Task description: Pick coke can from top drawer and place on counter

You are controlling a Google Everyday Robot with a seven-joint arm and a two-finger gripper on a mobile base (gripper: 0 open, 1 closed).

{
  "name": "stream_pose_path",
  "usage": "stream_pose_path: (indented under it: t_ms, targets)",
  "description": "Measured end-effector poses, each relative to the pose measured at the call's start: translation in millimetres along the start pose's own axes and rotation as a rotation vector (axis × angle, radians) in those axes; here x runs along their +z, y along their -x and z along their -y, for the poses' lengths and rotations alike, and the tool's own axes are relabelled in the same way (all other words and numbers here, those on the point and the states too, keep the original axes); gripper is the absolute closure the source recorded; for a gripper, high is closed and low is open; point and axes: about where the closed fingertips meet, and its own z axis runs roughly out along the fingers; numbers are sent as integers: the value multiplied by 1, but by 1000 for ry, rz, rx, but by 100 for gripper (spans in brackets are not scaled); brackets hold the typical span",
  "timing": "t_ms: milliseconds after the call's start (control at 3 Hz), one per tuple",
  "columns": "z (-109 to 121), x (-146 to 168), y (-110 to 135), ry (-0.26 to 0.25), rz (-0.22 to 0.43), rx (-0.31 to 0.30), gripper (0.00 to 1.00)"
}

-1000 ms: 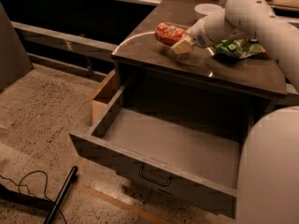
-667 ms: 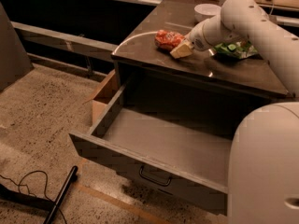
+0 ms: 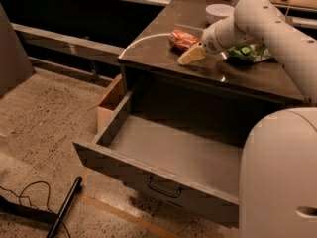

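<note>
Red coke can (image 3: 182,38) on counter (image 3: 247,76) | gripper (image 3: 191,56) just beside | top drawer (image 3: 168,150) open

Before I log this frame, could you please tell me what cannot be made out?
Camera view:
Wide grey-brown top drawer: its right end is hidden by the robot's white body.
Green snack bag: partly covered by the white arm.
Hand, over the glossy grey-brown counter beside the small red soda can: whether it touches the can is unclear.
Can's markings: too small to read.
</note>
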Motion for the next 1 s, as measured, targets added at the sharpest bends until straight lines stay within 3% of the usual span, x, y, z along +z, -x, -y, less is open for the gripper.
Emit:
stream_pose_path:
  t_ms: [1000]
  targets:
    - [0,-1,1,0,0,0,0]
